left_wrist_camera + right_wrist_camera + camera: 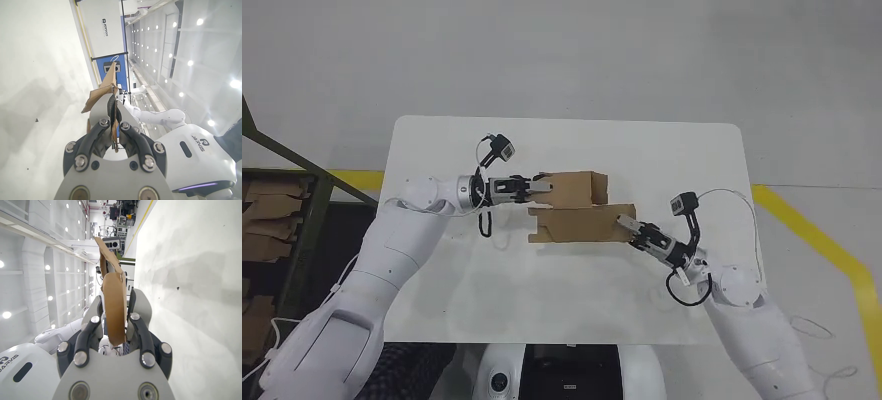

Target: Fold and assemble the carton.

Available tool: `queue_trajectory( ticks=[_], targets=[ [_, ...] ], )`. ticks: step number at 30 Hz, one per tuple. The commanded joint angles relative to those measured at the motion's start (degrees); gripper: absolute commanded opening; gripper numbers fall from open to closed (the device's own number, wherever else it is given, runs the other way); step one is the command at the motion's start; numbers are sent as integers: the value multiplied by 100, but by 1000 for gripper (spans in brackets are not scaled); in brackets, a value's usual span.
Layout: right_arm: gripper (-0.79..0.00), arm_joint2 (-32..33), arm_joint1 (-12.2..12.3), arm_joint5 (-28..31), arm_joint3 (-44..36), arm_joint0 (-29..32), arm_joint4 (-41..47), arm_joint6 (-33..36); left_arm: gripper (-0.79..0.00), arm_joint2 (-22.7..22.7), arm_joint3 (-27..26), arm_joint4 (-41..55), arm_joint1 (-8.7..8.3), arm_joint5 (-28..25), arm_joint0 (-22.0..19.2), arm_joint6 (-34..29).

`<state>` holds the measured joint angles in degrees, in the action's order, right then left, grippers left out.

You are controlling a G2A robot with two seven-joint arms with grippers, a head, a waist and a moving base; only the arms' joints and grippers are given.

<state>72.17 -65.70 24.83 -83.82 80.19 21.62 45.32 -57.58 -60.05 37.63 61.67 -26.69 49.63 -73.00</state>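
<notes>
Between both arms' fingers, carton.

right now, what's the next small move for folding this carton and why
Probably push the left end effector and right end effector slightly toward each other to square the carton: each has an opposite end flap between its fingers, and it looks half-open and skewed.

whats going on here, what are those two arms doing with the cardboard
A two-armed robot is working on a brown carton over the middle of a white table. The left gripper is clamped on a flap at one end, and the right gripper has a flap at the opposite end between its open fingers. The carton is only partly formed, with some panels folded up and the ends open, so assembly is not finished.
</notes>
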Motion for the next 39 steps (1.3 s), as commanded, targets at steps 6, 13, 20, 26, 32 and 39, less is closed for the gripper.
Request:
queue_trajectory(
  ticks=[6, 13, 20, 26, 32, 39],
  targets=[
    [0, 537, 88, 264, -16, 158, 51, -50, -785, -56, -13, 175, 13, 33, 22, -262],
    [0, 424, 110, 157, -17, -205, 216, 759, -785, -65, -49, 225, 28, 30, 62, -489],
    [0, 34, 53, 237, 196, -677, 340, 1181, -785, -117, -231, 270, 6, 159, 176, -619],
    [0, -311, -23, 375, 440, -1016, 636, 1429, -785, -129, -389, 292, -6, 223, 263, -683],
    [-18, -598, -95, 469, 675, -1270, 920, 1645, -785, -144, -455, 273, -16, 235, 305, -694],
    [-74, -889, -174, 533, 806, -1461, 1098, 1779, -785, -145, -469, 277, -14, 207, 346, -667]
  ],
)
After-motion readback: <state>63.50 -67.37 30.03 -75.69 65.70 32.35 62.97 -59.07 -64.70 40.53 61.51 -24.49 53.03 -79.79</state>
